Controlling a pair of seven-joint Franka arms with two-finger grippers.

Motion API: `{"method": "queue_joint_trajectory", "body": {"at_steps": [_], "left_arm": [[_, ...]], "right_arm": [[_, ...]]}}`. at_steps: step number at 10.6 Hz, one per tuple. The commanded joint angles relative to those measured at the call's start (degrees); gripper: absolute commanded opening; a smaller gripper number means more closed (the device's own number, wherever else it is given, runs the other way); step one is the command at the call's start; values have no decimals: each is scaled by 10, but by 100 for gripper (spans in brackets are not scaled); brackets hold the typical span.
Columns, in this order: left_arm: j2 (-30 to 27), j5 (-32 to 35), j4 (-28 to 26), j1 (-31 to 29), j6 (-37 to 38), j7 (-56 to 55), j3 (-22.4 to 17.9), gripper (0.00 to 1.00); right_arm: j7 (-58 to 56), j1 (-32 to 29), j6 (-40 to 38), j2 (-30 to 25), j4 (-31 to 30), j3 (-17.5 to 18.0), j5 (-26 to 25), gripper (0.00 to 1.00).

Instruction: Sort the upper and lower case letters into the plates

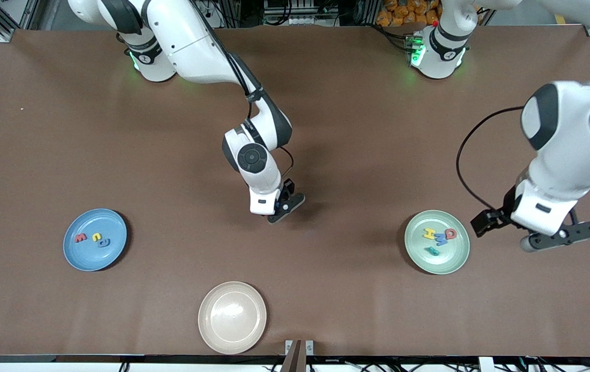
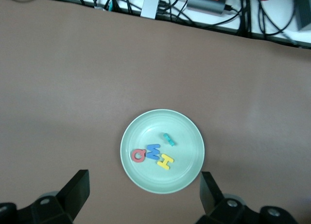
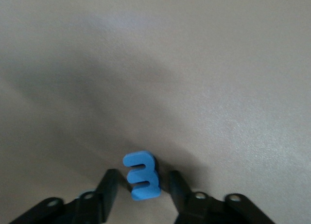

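My right gripper is down at the middle of the table, open, with its fingers on either side of a small blue letter; a narrow gap shows on one side of the letter. A blue plate toward the right arm's end holds a red, a yellow and a blue letter. A mint green plate toward the left arm's end holds a yellow, a blue, a red and a teal letter. My left gripper is wide open and empty, up beside the mint plate.
A beige plate lies empty near the table's front edge. Cables and equipment run along that edge. The brown table cover is bare between the plates and the arm bases.
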State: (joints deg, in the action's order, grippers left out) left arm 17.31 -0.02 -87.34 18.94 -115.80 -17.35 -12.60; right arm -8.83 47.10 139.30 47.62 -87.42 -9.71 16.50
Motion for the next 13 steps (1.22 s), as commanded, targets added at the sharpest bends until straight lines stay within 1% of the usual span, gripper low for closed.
{"method": "queue_joint_trajectory", "body": {"at_steps": [1,3,4,5,6,7,8,9,10,11,13], "left_arm": [[-47,-9,-13,5,35,49,-20,100],[-74,-9,-14,1,73,49,-19,100],[-89,-9,-14,-4,94,49,-18,100],[-99,-9,-14,-6,109,50,-15,100],[-113,-8,-14,-11,129,49,-9,100],[-120,-8,-14,-32,144,49,22,100],[-133,-8,-14,-66,159,48,63,100],[-140,-8,-15,-90,169,48,95,100],[-148,-7,-15,-105,181,48,111,100],[-152,-7,-16,-118,188,48,125,100],[-160,-2,-16,-162,200,53,169,100]], "right_arm": [[8,1,2,10,13,-1,1,0],[11,-8,0,-3,17,-6,2,0],[11,-17,-7,-22,16,-21,5,0],[10,-22,-15,-37,12,-48,6,0],[12,-24,-37,-47,13,-86,6,0],[24,-25,-50,-52,10,-134,6,0],[39,-23,-58,-53,6,-179,6,0],[63,-23,-73,-53,-2,-219,6,0],[87,-25,-75,-52,-16,-253,6,0],[96,-42,-75,-49,-28,-278,6,0],[96,-106,-70,-46,-50,-280,6,0]]}}
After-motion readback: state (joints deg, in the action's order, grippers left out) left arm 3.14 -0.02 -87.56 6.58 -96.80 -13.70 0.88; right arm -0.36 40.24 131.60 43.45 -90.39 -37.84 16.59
